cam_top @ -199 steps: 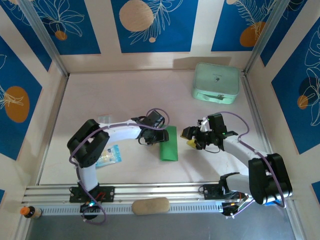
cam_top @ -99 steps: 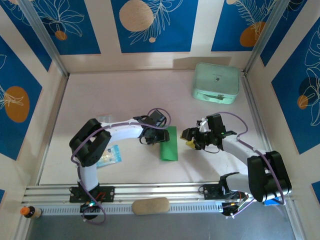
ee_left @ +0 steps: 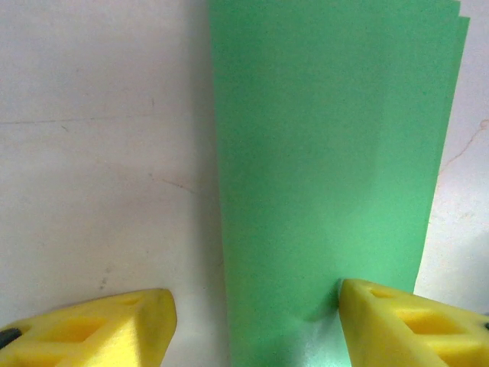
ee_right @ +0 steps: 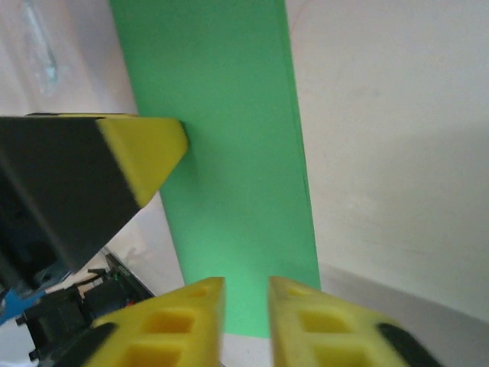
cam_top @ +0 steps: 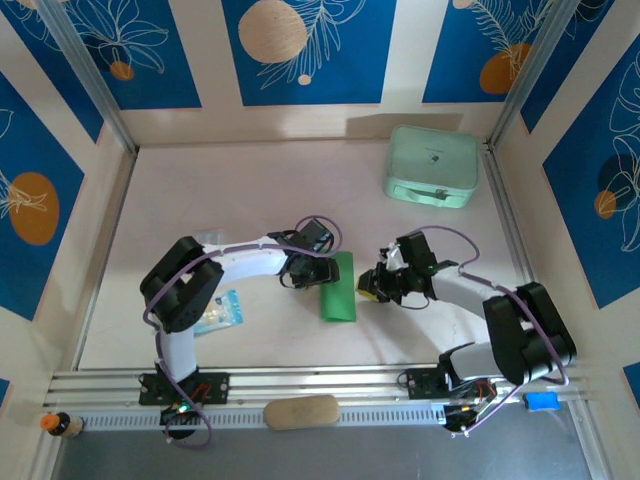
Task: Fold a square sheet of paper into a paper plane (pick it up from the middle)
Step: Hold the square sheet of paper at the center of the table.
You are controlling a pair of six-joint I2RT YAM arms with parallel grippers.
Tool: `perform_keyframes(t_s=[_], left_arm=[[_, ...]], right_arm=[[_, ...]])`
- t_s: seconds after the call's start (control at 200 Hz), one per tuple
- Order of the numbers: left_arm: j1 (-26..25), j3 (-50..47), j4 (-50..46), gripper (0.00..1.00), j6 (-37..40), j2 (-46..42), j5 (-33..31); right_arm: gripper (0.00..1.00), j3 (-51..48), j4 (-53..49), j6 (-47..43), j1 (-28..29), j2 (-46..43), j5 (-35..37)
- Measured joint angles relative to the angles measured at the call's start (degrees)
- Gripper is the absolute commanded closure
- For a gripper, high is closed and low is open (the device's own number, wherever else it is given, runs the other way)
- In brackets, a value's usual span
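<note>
Left gripper (cam_top: 313, 276) is hovering low over the far-left part of the green paper (cam_top: 338, 290) with its jaws spread wide. In the left wrist view, one yellow fingertip (ee_left: 99, 329) is sitting over bare table (cam_top: 250, 190) beside the paper's long edge. The other is overlapping the opposite long edge. It is gripping nothing.

Right gripper (cam_top: 370, 287) is coming at the paper's right long edge. In its own wrist view its fingers (ee_right: 191, 310) are pressed nearly together, leaving only a thin slit with green showing through it. Whether any paper is caught between them I cannot tell.

The paper is lying flat near the middle of the table, a little toward the near edge. It is already a narrow rectangle, not a square, and layered edges are showing at one corner in the left wrist view, so it looks doubled along a centre crease. No pointed nose is showing yet.

By that reading the work is sitting early, just past the first lengthwise fold. The next move probably calls for one gripper to pin the strip down. The other would then need to nip a single thin layer at an edge or corner and turn it over without dragging the whole sheet.

The mint-green case (cam_top: 432, 165) is resting by the far right corner. The clear packet with blue print (cam_top: 220, 312) is lying toward the near left, and both are well apart from the paper.
</note>
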Motion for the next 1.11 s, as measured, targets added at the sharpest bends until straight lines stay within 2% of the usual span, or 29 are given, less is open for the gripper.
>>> perform_keyframes(t_s=[0.195, 0.295, 0.41, 0.775, 1.105], left_arm=[[-0.09, 0.04, -0.09, 0.38, 0.02, 0.0, -0.02], [-0.11, 0.04, -0.07, 0.38, 0.02, 0.0, -0.07], [-0.11, 0.07, -0.09, 0.38, 0.02, 0.0, -0.07], [-0.61, -2.27, 2.78, 0.33, -0.04, -2.45, -0.17], [-0.57, -10.27, 11.87, 0.4, -1.38, -7.54, 1.55]], right_arm=[[0.89, 2.16, 1.49, -0.11, 4.17, 4.24, 4.13], [0.95, 3.23, 2.71, -0.24, 5.25, 6.75, 5.03], [0.95, 4.42, 3.52, -0.35, 5.99, 10.23, 5.44], [0.96, 7.15, 1.14, -6.08, 6.16, 13.11, 6.29], [0.96, 9.44, -0.52, -11.32, 4.55, 15.82, 2.86]])
